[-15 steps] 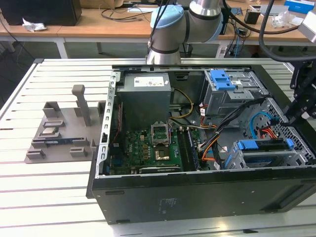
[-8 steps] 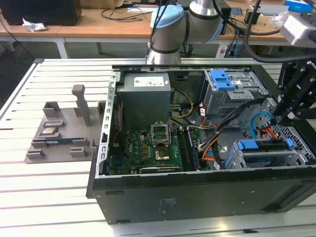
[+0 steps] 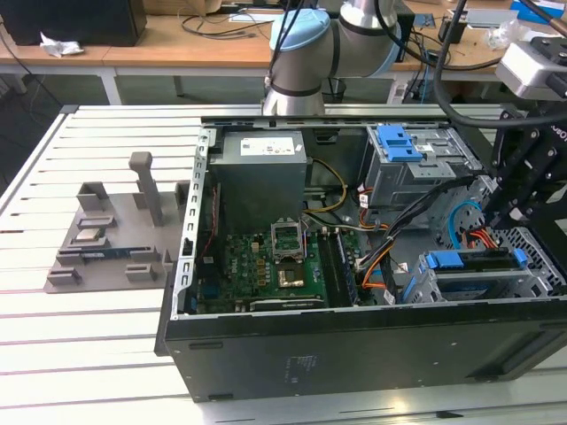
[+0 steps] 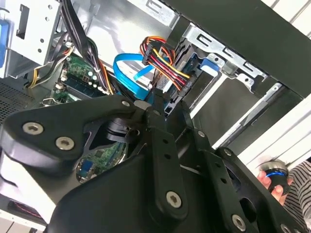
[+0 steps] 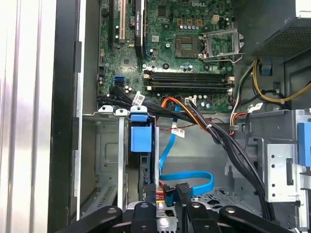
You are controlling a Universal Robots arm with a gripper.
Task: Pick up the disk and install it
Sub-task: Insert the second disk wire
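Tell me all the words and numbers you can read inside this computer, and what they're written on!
Only "DELL" is clear enough to quote.
White sticker on the grey power-supply box: print too small to read.
Pale marking on the black case side: too blurred to read.
White tags on the cables: too small to read.
Motherboard lettering: "DELL"; the rest too small to read.

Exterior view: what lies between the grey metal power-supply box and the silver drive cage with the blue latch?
Looping yellow wires lie between the grey power-supply box and silver drive cage, in the exterior view.
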